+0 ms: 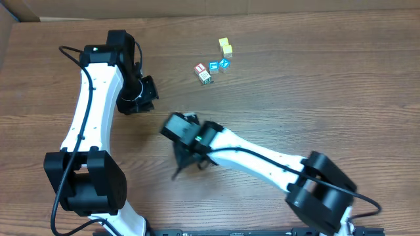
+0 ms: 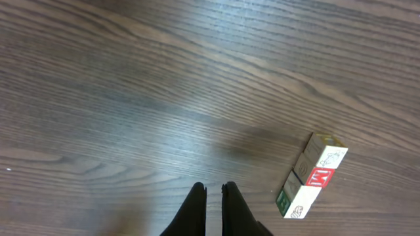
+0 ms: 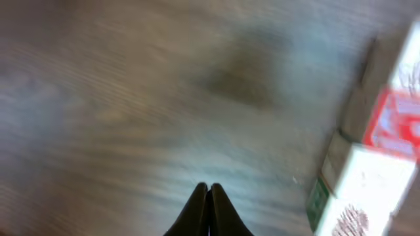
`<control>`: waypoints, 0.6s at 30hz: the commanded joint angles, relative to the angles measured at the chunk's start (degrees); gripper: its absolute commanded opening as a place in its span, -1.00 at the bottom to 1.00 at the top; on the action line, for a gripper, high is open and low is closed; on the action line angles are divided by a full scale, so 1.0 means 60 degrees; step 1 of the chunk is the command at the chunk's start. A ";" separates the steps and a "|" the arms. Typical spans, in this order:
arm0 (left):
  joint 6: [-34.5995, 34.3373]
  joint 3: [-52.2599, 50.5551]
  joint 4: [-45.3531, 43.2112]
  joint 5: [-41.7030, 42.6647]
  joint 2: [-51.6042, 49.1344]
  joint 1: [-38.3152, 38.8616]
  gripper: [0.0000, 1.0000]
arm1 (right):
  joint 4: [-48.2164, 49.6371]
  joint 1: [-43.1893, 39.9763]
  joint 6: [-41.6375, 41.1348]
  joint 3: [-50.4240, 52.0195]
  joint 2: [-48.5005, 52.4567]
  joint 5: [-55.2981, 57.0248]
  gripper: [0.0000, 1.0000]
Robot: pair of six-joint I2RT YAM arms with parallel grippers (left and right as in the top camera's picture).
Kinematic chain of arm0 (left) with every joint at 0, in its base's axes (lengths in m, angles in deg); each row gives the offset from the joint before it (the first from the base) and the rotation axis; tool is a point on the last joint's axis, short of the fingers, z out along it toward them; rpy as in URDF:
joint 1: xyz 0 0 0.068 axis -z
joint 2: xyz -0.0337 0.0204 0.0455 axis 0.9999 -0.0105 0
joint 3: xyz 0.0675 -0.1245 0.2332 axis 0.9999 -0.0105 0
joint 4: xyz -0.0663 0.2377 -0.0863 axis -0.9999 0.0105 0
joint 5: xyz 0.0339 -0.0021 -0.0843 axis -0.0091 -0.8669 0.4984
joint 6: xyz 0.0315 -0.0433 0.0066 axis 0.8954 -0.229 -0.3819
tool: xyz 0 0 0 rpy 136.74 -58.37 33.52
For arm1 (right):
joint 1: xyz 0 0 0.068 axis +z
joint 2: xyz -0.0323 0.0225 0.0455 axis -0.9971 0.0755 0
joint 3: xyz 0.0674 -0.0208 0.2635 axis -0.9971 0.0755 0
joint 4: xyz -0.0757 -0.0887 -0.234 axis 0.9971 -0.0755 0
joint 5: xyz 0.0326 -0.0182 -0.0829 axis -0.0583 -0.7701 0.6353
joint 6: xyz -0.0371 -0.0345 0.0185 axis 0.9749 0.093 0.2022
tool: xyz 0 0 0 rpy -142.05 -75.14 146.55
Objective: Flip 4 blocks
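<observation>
The blocks lie in a small cluster at the back middle of the table: a red-printed block (image 1: 201, 67), a green-printed one (image 1: 205, 77) and two blue-printed ones (image 1: 213, 66) (image 1: 224, 63). My left gripper (image 1: 149, 92) hangs shut and empty to their left. In its wrist view the tips (image 2: 213, 190) stand short of the red M block (image 2: 319, 176) and the green-edged block (image 2: 292, 202). My right gripper (image 1: 187, 160) is shut with nothing in it. Its blurred wrist view shows the tips (image 3: 209, 189) left of the red block (image 3: 394, 124) and the green block (image 3: 348, 190).
Two plain yellow cubes (image 1: 226, 46) sit just behind the cluster. The wooden table (image 1: 328, 98) runs wide to the right. The left arm's white link (image 1: 92, 105) stands along the left side, and the right arm (image 1: 262, 160) crosses the front.
</observation>
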 commanded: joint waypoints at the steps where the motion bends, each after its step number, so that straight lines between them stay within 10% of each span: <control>1: -0.0164 -0.0076 -0.0004 -0.0481 -0.0015 0.0007 -0.87 | -0.0244 -0.0007 0.0117 -0.0831 0.0397 0.0146 -0.92; 9: -0.0168 -0.0080 -0.0047 -0.1406 -0.0015 0.0007 -0.22 | -0.0426 -0.0007 -0.0368 -0.0328 0.0841 0.0240 -0.92; 14: -0.0168 -0.0080 -0.0171 -0.1406 -0.0015 0.0007 1.00 | -0.0426 -0.0007 -0.0368 0.0215 0.0849 0.1002 -0.92; 18: -0.0168 -0.0080 -0.0182 -0.1406 -0.0015 0.0007 0.99 | -0.0375 -0.0007 -0.0364 0.0488 0.0849 0.1647 -0.92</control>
